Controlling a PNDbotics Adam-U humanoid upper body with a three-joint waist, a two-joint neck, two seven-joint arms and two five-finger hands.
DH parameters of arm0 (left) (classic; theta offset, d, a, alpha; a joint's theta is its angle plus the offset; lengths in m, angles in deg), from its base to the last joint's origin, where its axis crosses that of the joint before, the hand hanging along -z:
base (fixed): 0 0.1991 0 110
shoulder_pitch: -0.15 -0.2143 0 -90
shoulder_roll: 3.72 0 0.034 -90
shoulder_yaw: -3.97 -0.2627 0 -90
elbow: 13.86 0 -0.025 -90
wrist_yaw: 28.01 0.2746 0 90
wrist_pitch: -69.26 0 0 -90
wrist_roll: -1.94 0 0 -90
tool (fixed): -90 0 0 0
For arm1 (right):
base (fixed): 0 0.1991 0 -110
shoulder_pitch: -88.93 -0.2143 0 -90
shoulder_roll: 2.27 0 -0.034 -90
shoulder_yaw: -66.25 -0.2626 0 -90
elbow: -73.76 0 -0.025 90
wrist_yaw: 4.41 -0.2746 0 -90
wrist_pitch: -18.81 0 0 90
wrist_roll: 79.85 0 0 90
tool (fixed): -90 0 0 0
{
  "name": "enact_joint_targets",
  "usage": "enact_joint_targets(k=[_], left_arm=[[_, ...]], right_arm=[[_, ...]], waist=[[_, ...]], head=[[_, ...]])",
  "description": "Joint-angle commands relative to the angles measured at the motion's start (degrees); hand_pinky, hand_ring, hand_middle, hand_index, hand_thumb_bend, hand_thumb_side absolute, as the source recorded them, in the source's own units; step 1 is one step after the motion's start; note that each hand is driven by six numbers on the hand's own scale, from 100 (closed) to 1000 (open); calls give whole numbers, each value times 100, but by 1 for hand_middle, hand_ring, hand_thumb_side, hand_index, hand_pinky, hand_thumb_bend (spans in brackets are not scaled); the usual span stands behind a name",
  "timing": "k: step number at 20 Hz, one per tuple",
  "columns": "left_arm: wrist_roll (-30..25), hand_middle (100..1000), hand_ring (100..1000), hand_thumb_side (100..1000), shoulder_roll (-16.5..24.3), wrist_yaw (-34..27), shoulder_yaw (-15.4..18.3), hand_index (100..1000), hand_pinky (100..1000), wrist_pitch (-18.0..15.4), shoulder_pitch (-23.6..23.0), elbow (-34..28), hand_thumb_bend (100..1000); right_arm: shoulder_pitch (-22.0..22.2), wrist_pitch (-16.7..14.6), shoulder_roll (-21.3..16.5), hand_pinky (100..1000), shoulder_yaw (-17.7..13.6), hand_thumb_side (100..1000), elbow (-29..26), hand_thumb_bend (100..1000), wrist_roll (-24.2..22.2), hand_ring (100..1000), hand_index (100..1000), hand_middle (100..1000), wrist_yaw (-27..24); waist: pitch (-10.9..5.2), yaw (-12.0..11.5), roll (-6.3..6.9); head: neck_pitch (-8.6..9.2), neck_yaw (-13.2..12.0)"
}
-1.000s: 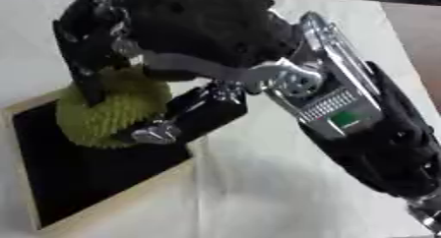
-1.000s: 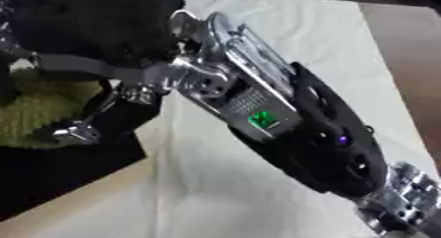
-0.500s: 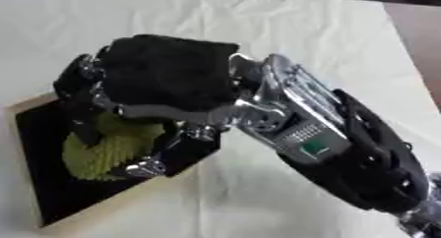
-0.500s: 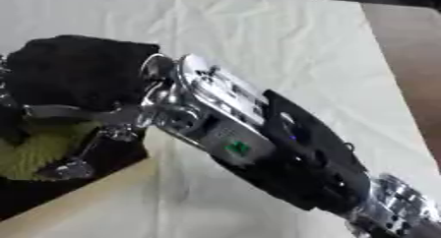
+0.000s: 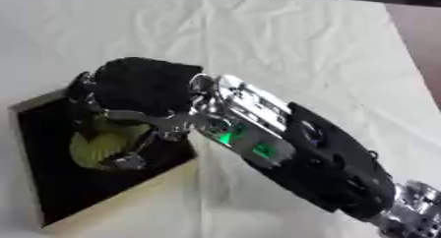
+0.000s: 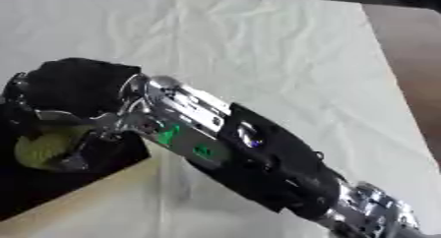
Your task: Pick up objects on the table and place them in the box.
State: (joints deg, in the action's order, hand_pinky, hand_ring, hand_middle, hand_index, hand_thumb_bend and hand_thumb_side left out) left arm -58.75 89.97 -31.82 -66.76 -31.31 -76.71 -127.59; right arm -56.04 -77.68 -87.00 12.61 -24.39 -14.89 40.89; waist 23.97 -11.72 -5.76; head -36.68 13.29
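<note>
Yellow-green bumpy object (image 5: 102, 144) sits inside the box (image 5: 120, 202), directly under the right hand (image 5: 142, 87). Fingers (image 5: 129, 159) curl down around it: one silver-tipped finger wraps its right side, others come over its left edge, so the hand is clasping the object, palm facing down. Cannot tell if the object rests on the box floor or hangs just above it.

Count: one object, one box, one hand in view.

Box has a black interior and a pale tan rim, and lies askew on the white cloth-covered table (image 5: 284, 45), near the left edge of the view.

Right arm (image 5: 319, 168) enters from the lower right corner and runs diagonally up-left; wrist section is silver with green lights, forearm black. Back of the hand is black and covers the box's upper right corner.
</note>
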Motion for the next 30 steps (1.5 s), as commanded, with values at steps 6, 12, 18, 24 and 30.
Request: enact_joint_targets(k=[6,12,18,24,30], left_arm=[[-35,549,534,581,45,-9,16,719,503,15,53,-86,340],[-47,546,533,579,27,-3,14,718,503,26,52,-86,341],[-46,544,532,579,18,-2,18,718,503,35,44,-86,340],[-43,544,532,579,15,6,26,718,504,37,36,-86,339],[-6,543,532,578,15,32,60,718,504,37,2,-86,340]], right_arm=[[-113,-396,89,706,41,100,183,394,-319,561,672,650,166],[-109,-835,111,764,-18,100,257,509,-838,701,815,756,490],[-78,-856,91,786,-99,101,247,548,-791,757,887,796,758],[-40,-713,-33,782,-349,123,-231,548,-465,741,877,786,734],[141,102,-437,782,-1256,200,-1505,545,552,664,844,747,75]], waist=[[-107,-22,37],[-109,-23,38],[-115,-11,42],[-128,12,51],[-131,78,81]], head=[[33,13],[37,15],[41,-4],[56,-30],[36,-110]])
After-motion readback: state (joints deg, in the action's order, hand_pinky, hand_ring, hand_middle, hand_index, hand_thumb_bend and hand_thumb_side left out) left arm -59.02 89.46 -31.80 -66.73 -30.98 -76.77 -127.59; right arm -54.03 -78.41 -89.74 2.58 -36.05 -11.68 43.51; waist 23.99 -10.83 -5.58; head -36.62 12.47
